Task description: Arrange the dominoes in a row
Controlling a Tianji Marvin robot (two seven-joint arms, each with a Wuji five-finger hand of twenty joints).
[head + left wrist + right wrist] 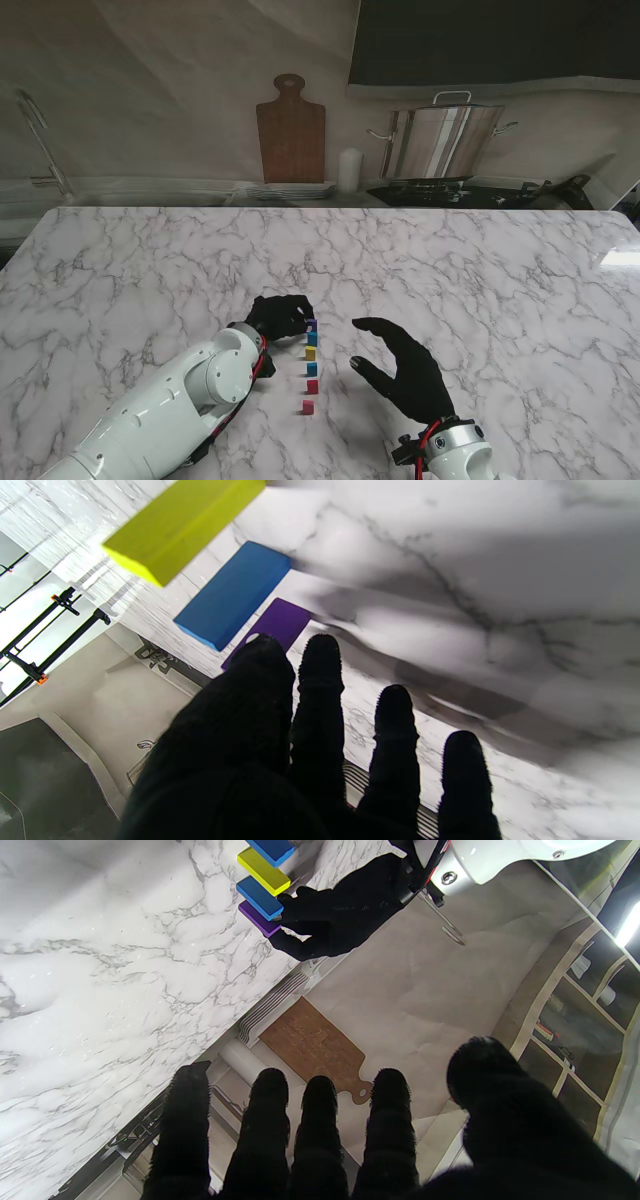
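Several small dominoes stand in a row running away from me: two red (312,386), a blue (312,369), a yellow (310,353), a blue (312,339) and a purple domino (311,325) at the far end. My left hand (279,315), in a black glove, sits just left of that far end. Its thumb (260,675) and index finger (320,665) press on the purple domino (285,620), which stands on the marble behind the blue (232,595) and yellow (180,525) ones. My right hand (405,372) hovers right of the row, fingers spread, holding nothing. From the right wrist, the left hand (340,905) touches the purple domino (256,919).
The marble table (500,270) stretches wide on all sides of the row. Behind its far edge stand a wooden cutting board (290,130), a white candle (348,170), stacked plates (290,191) and a steel pot (440,140) on a stove.
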